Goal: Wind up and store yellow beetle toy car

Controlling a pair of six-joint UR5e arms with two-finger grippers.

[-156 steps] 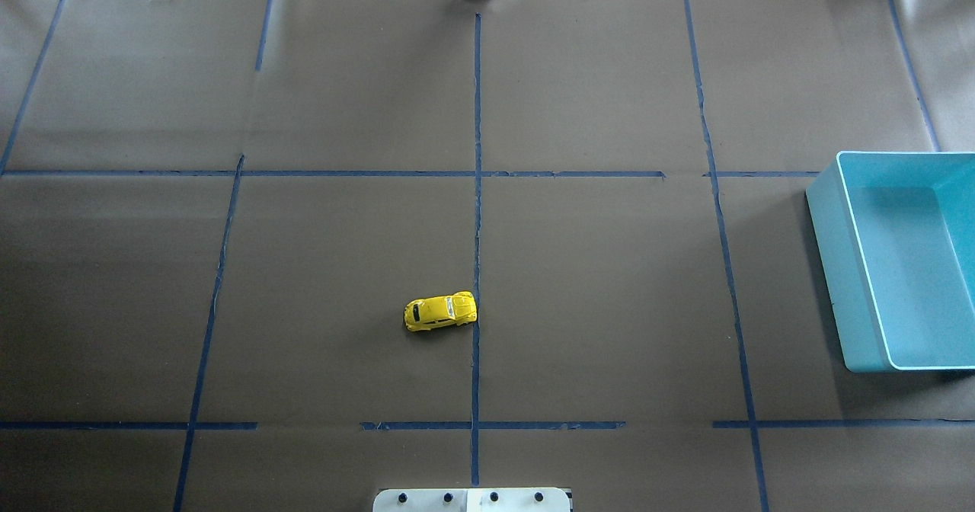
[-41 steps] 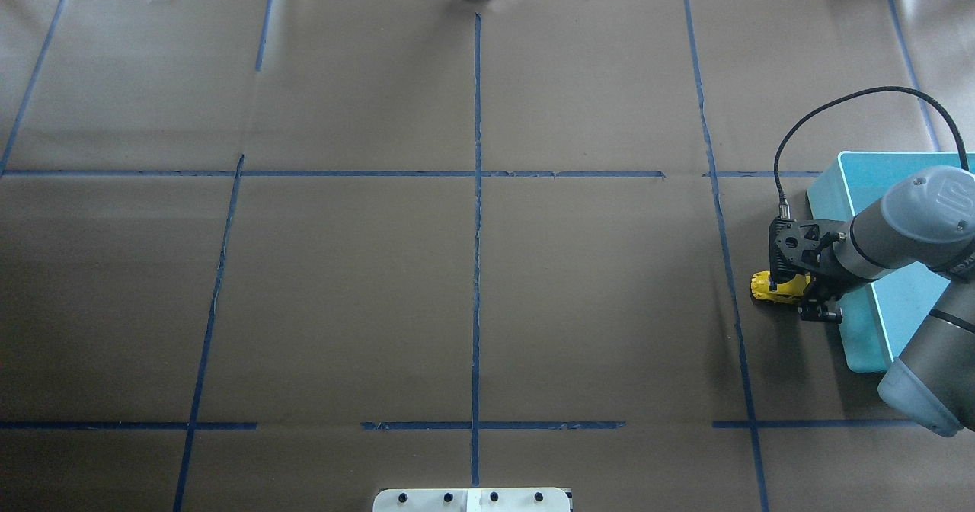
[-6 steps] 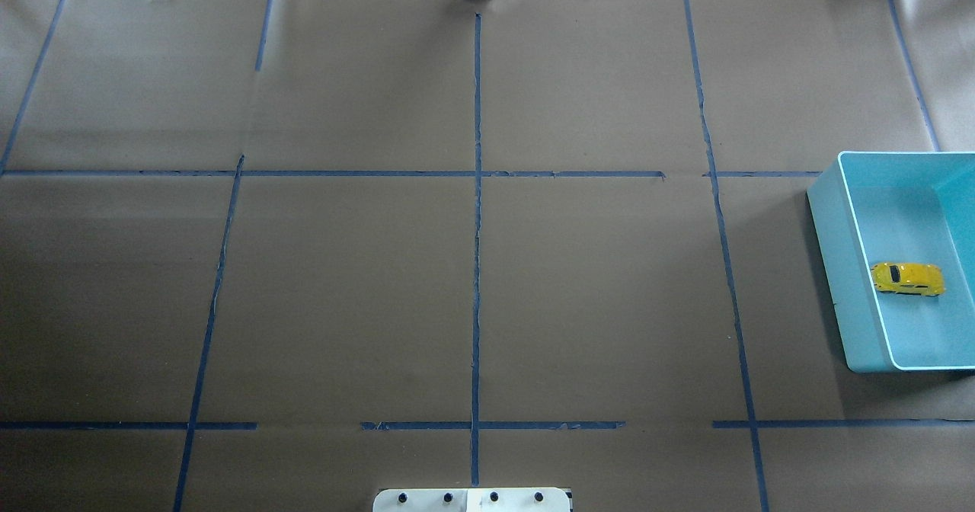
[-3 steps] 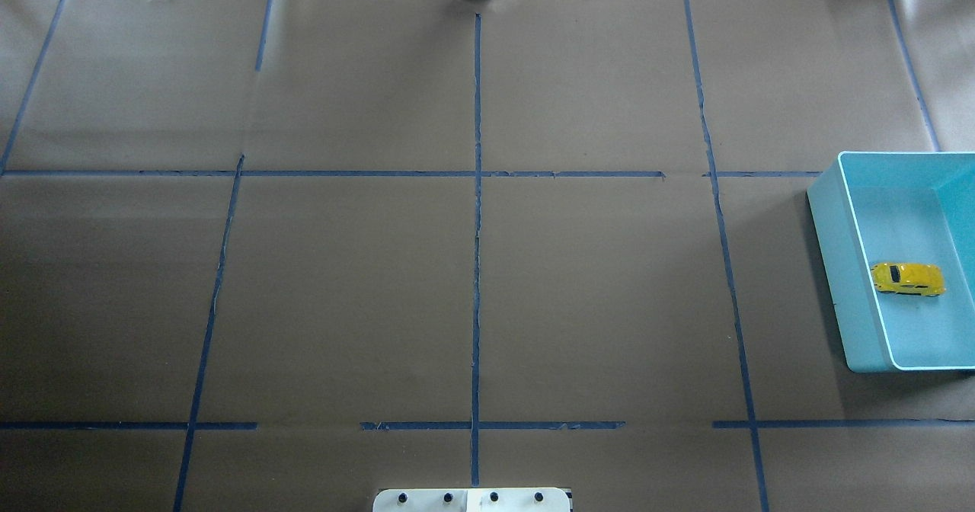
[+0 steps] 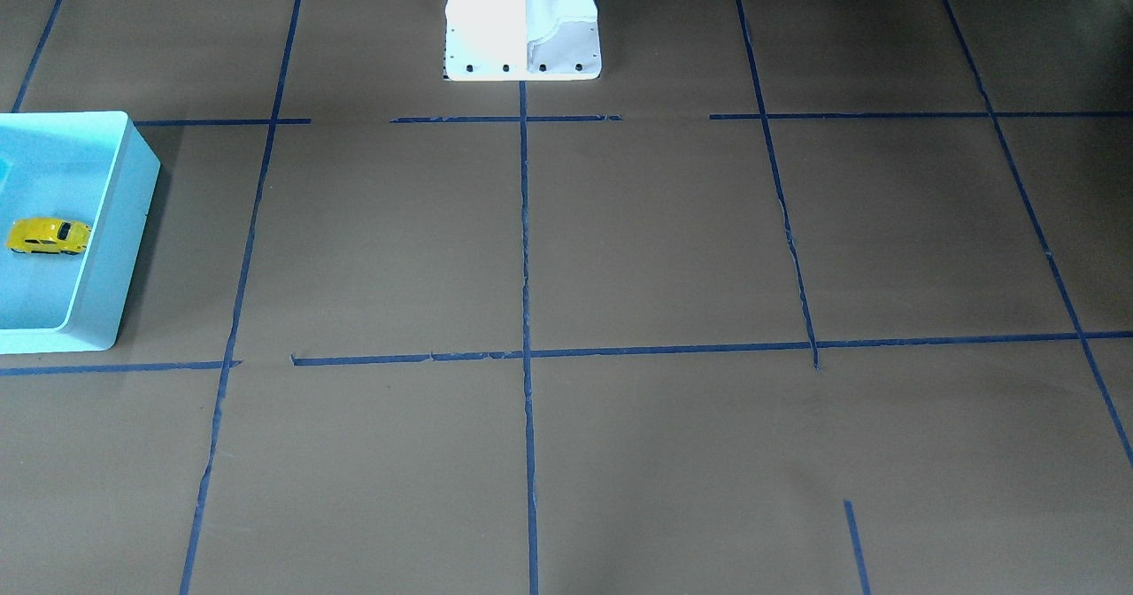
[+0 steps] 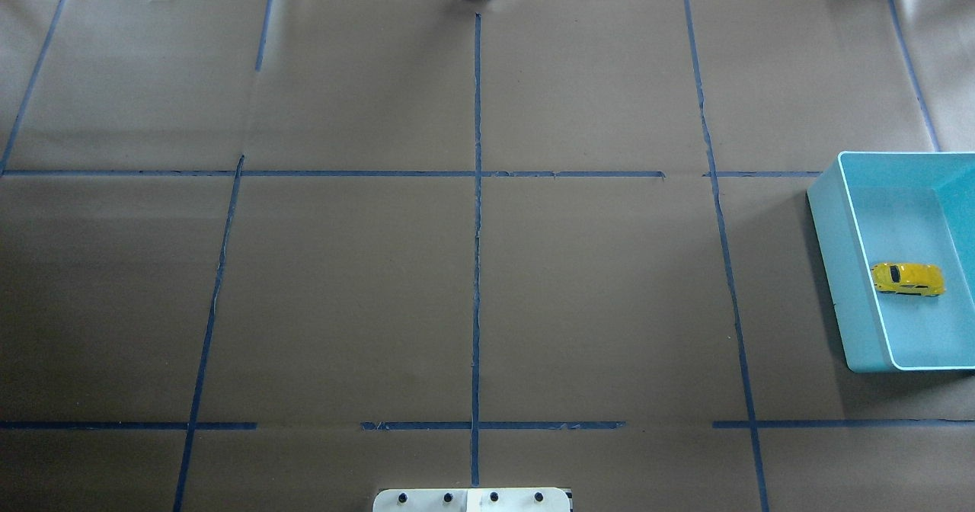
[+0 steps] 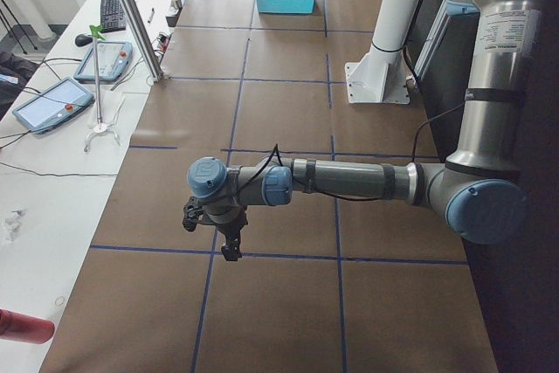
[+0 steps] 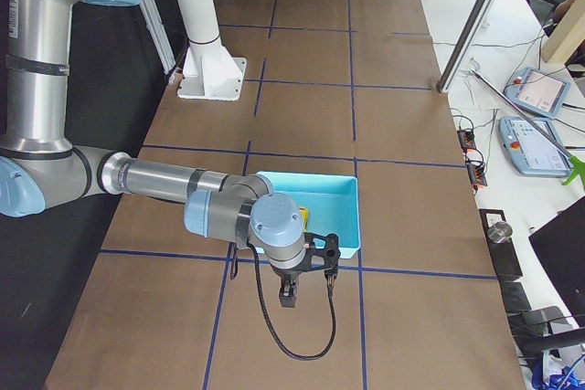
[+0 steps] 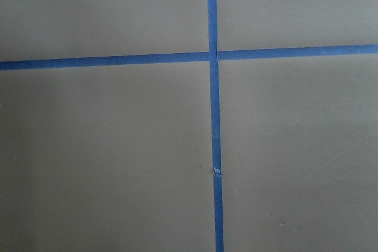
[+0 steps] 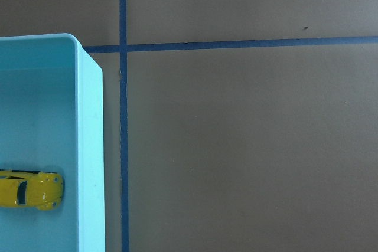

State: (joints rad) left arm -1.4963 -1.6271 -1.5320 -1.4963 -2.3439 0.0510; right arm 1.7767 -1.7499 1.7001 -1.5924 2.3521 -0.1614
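While both arms hang over the brown paper-covered counter (image 6: 594, 283), stowing looks done. Light blue plastic bin (image 6: 838, 268): right gripper (image 8: 306, 273) beside it, left gripper (image 7: 210, 233) well apart; open or closed, can't tell. Tiny yellow beetle toy car (image 6: 907, 279) sits inside bin; wind-up unverifiable.

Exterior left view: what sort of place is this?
Likely a robotics lab workcell: a teach pendant on a side bench, a table gridded with blue tape, and an industrial arm.

Table (image 6: 594, 283): brown paper cover, blue tape grid (image 6: 477, 268); light blue bin (image 6: 845, 268) on it.
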